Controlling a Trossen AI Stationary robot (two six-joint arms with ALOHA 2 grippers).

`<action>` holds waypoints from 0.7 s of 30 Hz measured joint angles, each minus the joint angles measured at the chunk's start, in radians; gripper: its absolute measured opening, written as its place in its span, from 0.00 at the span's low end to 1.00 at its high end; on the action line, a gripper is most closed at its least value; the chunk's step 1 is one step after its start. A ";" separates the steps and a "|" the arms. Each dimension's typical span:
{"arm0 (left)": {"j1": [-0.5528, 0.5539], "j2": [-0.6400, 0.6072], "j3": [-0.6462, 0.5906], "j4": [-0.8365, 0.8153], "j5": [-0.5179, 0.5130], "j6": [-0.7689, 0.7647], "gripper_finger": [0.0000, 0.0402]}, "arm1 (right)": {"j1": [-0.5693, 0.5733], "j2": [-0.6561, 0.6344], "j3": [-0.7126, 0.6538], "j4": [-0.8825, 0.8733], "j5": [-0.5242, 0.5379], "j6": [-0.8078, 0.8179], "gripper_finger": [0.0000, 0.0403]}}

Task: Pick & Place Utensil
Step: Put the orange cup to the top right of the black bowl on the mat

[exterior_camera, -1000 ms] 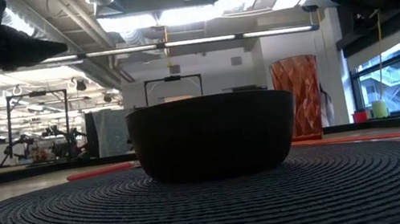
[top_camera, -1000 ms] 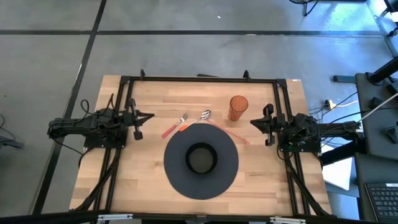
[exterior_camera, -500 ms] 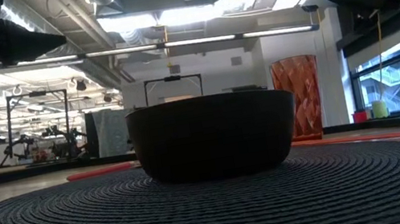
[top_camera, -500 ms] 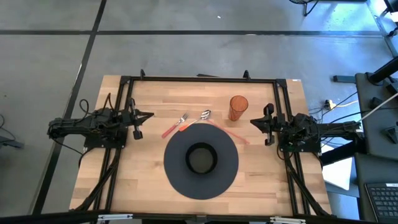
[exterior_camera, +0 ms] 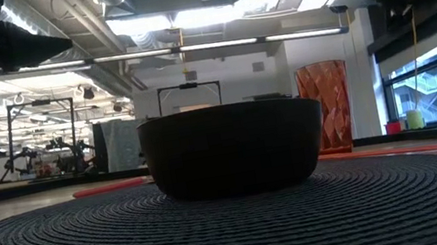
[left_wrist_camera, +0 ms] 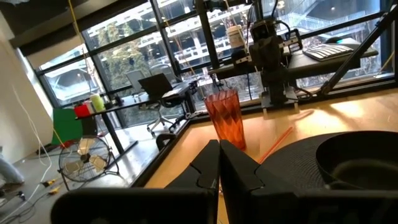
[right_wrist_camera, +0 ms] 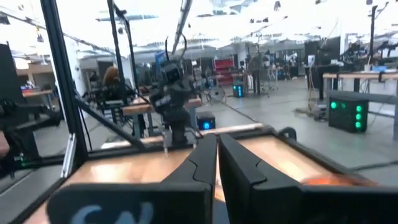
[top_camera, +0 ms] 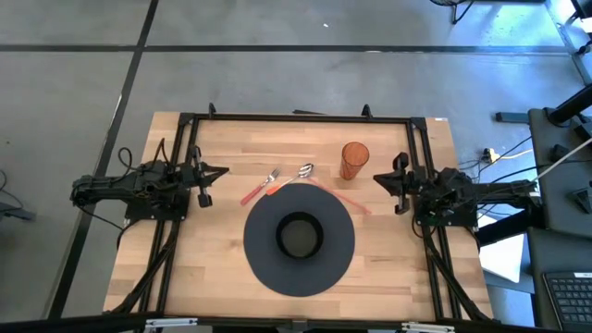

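Note:
A fork [top_camera: 261,188] and a spoon [top_camera: 294,176], both with orange handles, lie flat on the wooden table just beyond the round dark placemat [top_camera: 268,273]. A third orange-handled utensil [top_camera: 344,197] lies at the mat's far right rim. A black bowl [top_camera: 298,235] stands in the mat's middle. My left gripper [top_camera: 224,172] hovers shut at the table's left side, left of the fork. My right gripper [top_camera: 376,178] hovers shut at the right side, beside an orange cup [top_camera: 354,159]. Both wrist views show the fingers [left_wrist_camera: 219,163] [right_wrist_camera: 217,155] closed together.
The ribbed orange cup [exterior_camera: 325,105] stands upright on the table behind the bowl [exterior_camera: 232,149], close to my right gripper. A black frame [top_camera: 296,117] runs around the table's edges. Bare wood lies to the left of the mat and near the table's right edge.
My right gripper has risen a little; in the low view its dark shape sits slightly higher than before. The utensils, bowl and cup have stayed where they were.

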 joint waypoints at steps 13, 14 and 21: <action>0.000 0.000 0.000 0.000 0.000 -0.015 0.01 | 0.000 0.144 0.233 -0.152 -0.006 0.004 0.01; 0.000 0.000 0.000 0.000 0.000 -0.016 0.01 | 0.000 0.167 0.262 -0.190 0.005 0.016 0.01; 0.000 0.000 0.000 0.000 0.000 -0.010 0.01 | 0.000 0.374 0.444 -0.373 0.063 0.078 0.01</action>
